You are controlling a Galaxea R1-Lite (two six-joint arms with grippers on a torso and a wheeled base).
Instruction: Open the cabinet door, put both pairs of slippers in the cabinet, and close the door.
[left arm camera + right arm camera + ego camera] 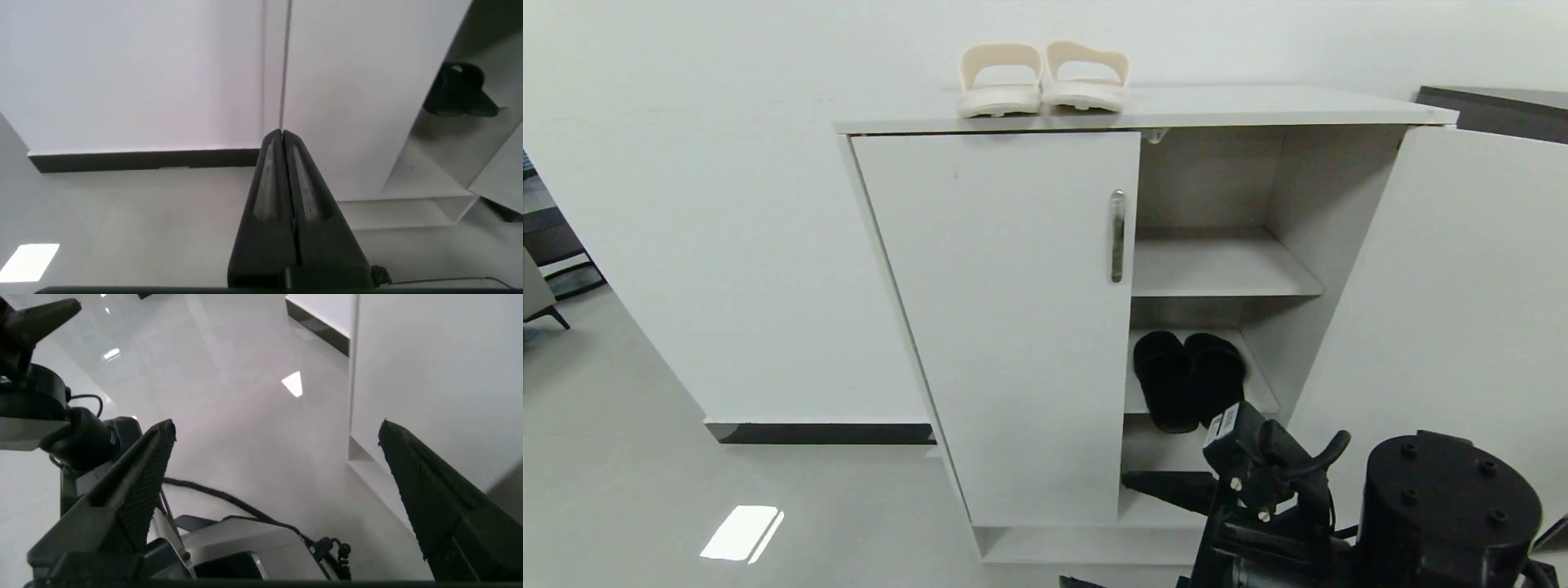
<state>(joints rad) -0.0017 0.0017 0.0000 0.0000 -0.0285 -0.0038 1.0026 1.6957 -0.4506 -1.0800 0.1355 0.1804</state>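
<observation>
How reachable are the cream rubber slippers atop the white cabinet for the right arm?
Probably yes: the cream slippers sit uncovered at the cabinet top's front edge, and the right gripper is open.

Down at 5 o'clock the right arm (pixel 1258 482) masks the near ends of the black slippers (pixel 1168 376); the open door (pixel 1462 310) runs off the edge at 3 o'clock.

black right arm (pixel 1258 498), round joint cap (pixel 1450 490) with screws, white label (pixel 1223 425), black cable (pixel 237 508), ribbed gripper fingers (pixel 135 490)
</observation>
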